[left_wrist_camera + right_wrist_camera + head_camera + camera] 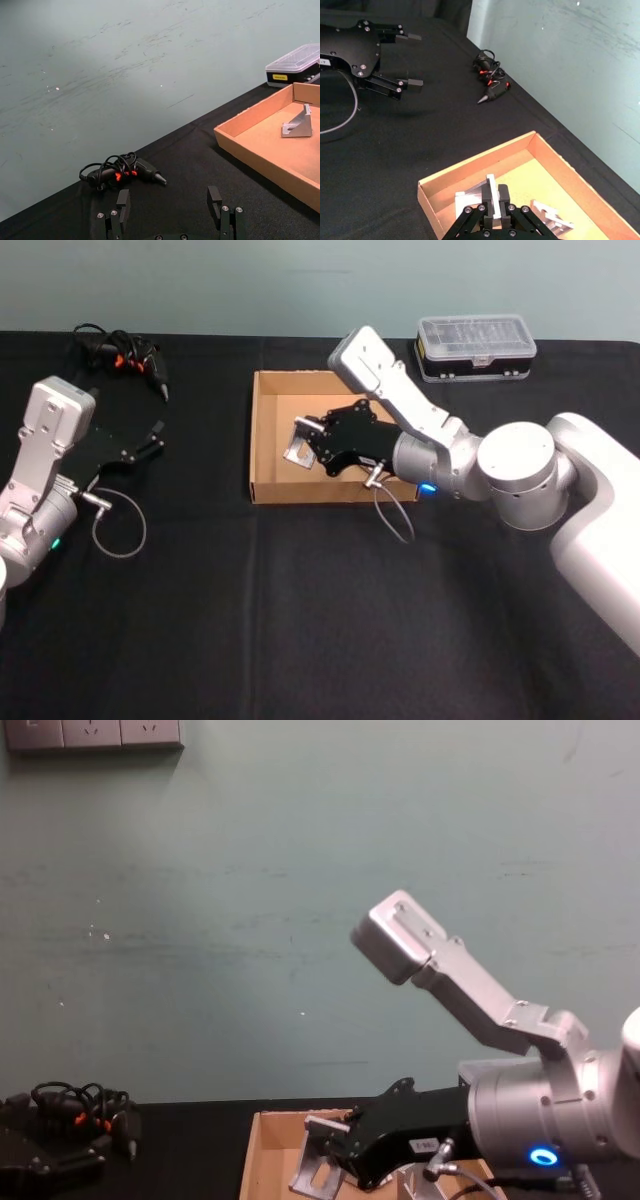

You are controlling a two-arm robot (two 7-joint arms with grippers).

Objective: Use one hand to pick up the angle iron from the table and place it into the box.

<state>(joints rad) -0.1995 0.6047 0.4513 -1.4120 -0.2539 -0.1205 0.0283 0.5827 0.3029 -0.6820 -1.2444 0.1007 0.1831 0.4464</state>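
left gripper [158, 437]: parked over the table [300, 620] at far left, fingers [123, 200] spread, nothing between them
glue gun [150, 365]: tangled cord, back-left of table, well apart from the box
box [262, 440]: tan cardboard, mid-table, open top
angle iron [297, 450]: inside box near its left wall, pinched upright; whether touching the floor of the box, cannot tell
second bracket [551, 216]: lying on box floor just beside the gripper
right gripper [303, 437]: reaching in over the box, fingers [502, 196] clamped on the angle iron
black case [475, 348]: clear lid, back-right, beyond the box
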